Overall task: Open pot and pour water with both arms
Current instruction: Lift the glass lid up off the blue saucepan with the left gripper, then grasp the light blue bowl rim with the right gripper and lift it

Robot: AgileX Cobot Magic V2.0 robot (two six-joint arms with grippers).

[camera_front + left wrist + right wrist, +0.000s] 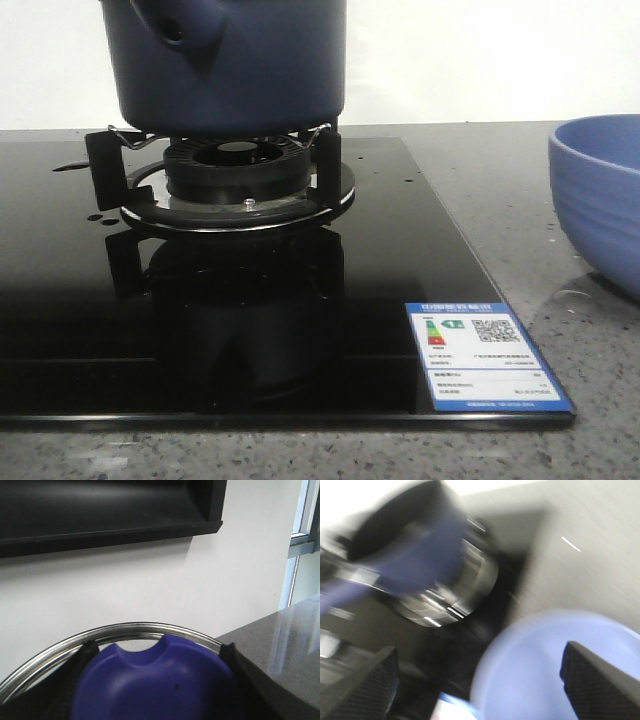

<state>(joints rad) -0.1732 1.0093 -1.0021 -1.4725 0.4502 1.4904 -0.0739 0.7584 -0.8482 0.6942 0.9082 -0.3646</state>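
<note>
The dark navy pot (230, 60) stands on the gas burner (238, 175), its stubby hollow handle pointing front-left. Neither gripper shows in the front view. In the left wrist view my left gripper (159, 652) is shut on the blue knob (160, 685) of a steel-rimmed glass lid (150, 627), held up facing the white wall. The right wrist view is blurred: my right gripper (480, 680) is open with nothing between its fingers, over the edge of the pale blue bowl (545, 670), and the pot (420, 560) shows uncovered beyond. A few small glossy drops of water (95, 217) lie on the hob.
The black glass cooktop (300, 330) carries an energy label (485, 355) at its front right corner. The pale blue bowl (605, 200) sits on the grey counter (520, 200) to the right of the hob. A dark cabinet (100, 510) hangs on the wall.
</note>
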